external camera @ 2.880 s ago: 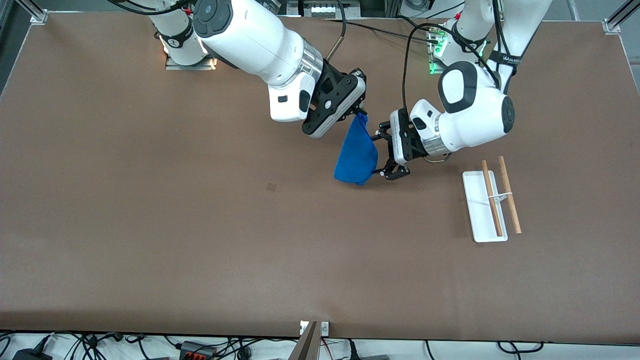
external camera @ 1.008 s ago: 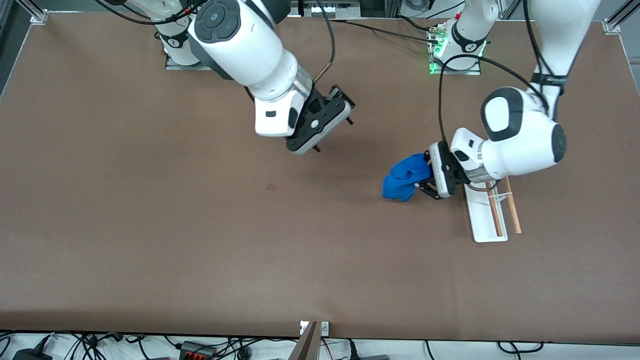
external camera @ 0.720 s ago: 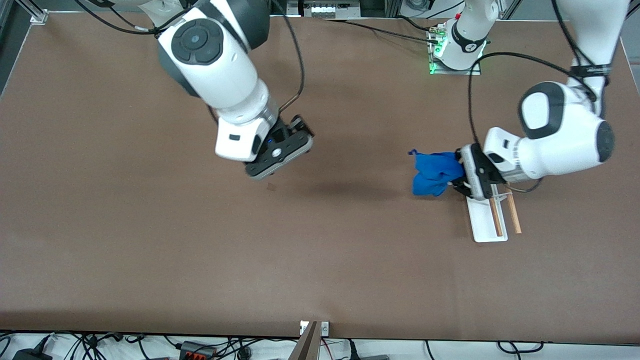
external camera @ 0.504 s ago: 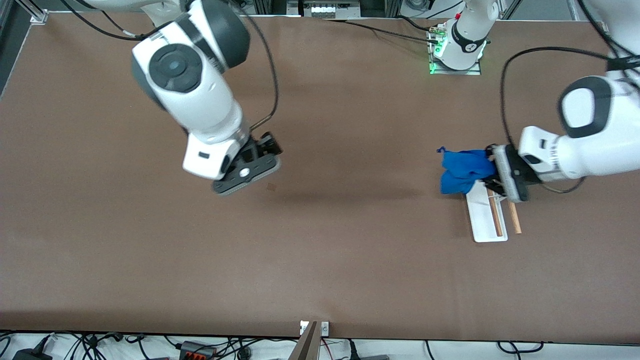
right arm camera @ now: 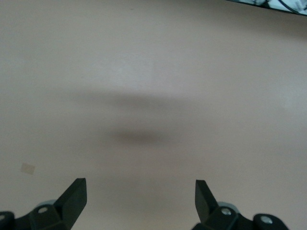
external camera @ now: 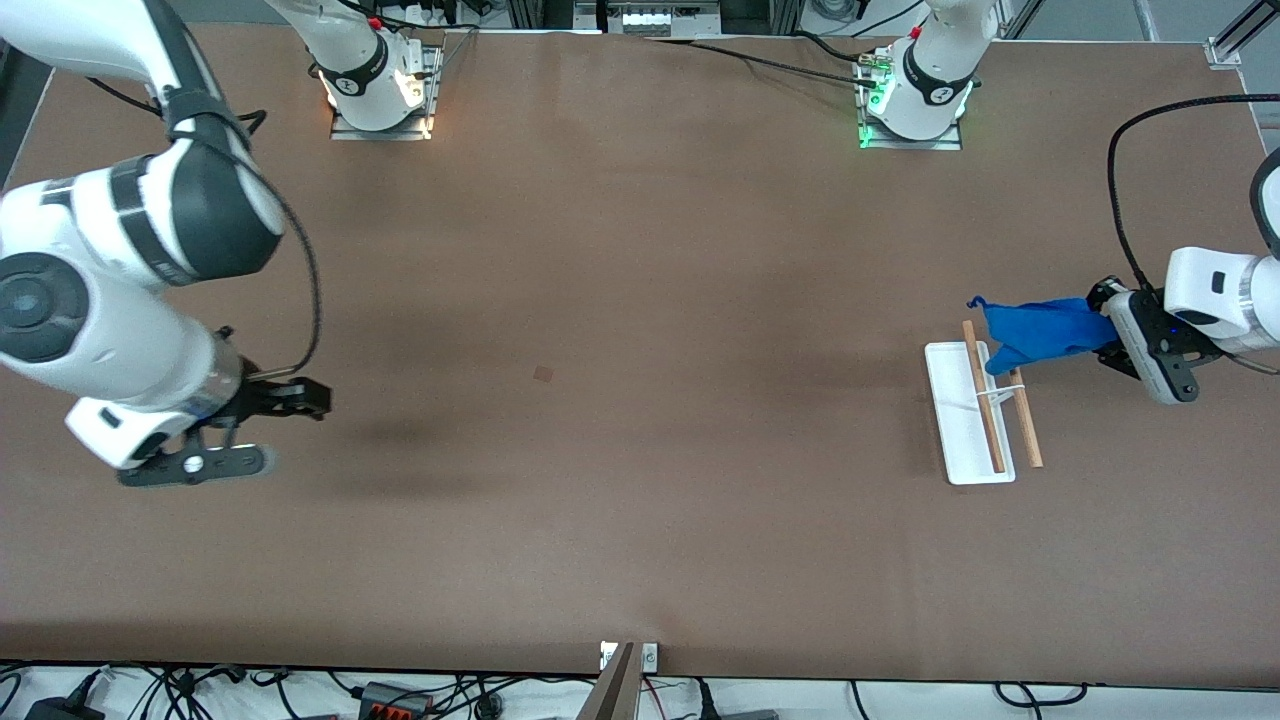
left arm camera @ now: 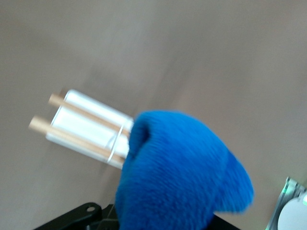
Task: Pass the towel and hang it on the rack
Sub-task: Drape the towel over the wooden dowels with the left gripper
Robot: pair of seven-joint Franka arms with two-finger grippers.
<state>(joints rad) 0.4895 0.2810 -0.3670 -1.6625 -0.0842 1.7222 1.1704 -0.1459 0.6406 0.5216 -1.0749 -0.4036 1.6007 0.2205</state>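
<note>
My left gripper (external camera: 1108, 332) is shut on the royal-blue towel (external camera: 1035, 331) and holds it in the air over the end of the rack (external camera: 968, 413) that lies farther from the front camera. The towel's free end with its loop tag reaches over the two wooden rods. In the left wrist view the towel (left arm camera: 182, 172) fills the foreground and hides the fingers, with the rack (left arm camera: 88, 128) past it. My right gripper (external camera: 265, 425) is open and empty, high over bare table at the right arm's end; its fingertips (right arm camera: 76, 191) stand wide apart.
The rack's white base (external camera: 955, 440) lies flat near the left arm's end of the table. A small dark mark (external camera: 543, 374) is on the brown tabletop near the middle. Cables run along the table's edge nearest the front camera.
My left gripper took the towel from my right gripper and carried it over the rack. My right gripper let go, opened, and swung away to the right arm's end of the table.
</note>
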